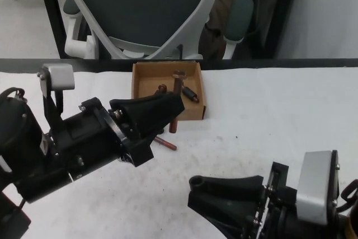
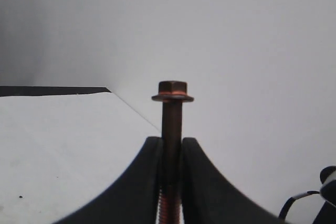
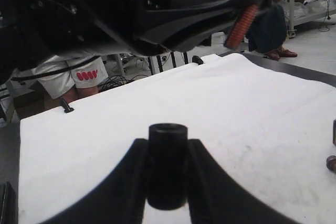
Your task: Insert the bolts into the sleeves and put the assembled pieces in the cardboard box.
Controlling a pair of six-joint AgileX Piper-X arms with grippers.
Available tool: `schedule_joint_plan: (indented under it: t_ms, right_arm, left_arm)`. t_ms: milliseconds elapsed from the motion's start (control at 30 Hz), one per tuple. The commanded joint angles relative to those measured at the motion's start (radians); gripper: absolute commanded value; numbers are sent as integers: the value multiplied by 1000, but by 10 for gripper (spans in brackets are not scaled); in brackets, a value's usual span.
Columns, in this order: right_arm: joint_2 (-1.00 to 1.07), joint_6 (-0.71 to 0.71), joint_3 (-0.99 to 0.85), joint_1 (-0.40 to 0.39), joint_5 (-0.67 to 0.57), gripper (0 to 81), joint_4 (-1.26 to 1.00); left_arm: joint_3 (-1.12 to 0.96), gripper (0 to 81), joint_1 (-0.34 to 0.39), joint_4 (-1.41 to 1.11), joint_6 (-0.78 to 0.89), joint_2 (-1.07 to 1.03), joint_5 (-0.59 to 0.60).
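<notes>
Left wrist view: shut tight on the shank of a copper-coloured bolt (image 2: 172,114), left gripper (image 2: 171,142), flanged head standing clear past the fingertips on one side, threaded end poking out on the other. Right wrist view: pinched the same way in the right gripper (image 3: 168,148), a black sleeve (image 3: 168,169), fingers (image 3: 131,182) pressed against its sides, open bore facing outward.

Both held up off the white tabletop (image 1: 279,116), well apart. Bolt high, close before the near wall of the cardboard box (image 1: 168,66). Sleeve low, toward the tabletop's near edge. Threaded tip up and ahead of the bore, not touching it, not lined up as far as can be told.

Judged partway through: one bolt and one sleeve in hand but unjoined, so insertion yet to do, then the drop into the box. Flat on the tabletop between the two grippers, near the box's near wall, a loose bolt (image 1: 166,143), seemingly waiting its turn.

Box at the tabletop's far edge, roughly midway along it. Inside, a dark piece (image 1: 190,92) with a copper end, likely an assembled one, plus a small brown end (image 1: 162,88) half hidden behind the left gripper. Exact count unclear.
</notes>
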State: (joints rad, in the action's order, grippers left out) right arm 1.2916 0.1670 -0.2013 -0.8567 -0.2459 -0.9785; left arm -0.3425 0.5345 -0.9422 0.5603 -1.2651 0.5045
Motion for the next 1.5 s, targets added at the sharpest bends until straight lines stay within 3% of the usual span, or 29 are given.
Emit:
schedule_joint_plan:
  t_ms: [0, 767, 1000, 1200, 1467]
  right_arm:
    - [20, 10, -30, -3, 2, 2, -14]
    - [101, -41, -95, 2, 62, 2, -30]
    - [101, -56, -116, 39, 43, 2, -21]
    - [101, -56, -116, 72, 15, 2, -21]
    - [101, -56, -141, 72, -32, 2, -21]
  left_arm:
    - [-2, 8, 4, -20, 42, 1, 21]
    - [-2, 8, 4, -41, 39, 1, 66]
    - [1, 8, 4, -41, -159, 1, 113]
    - [1, 8, 10, -41, -203, 1, 136]
    - [1, 8, 74, -76, -260, 1, 125]
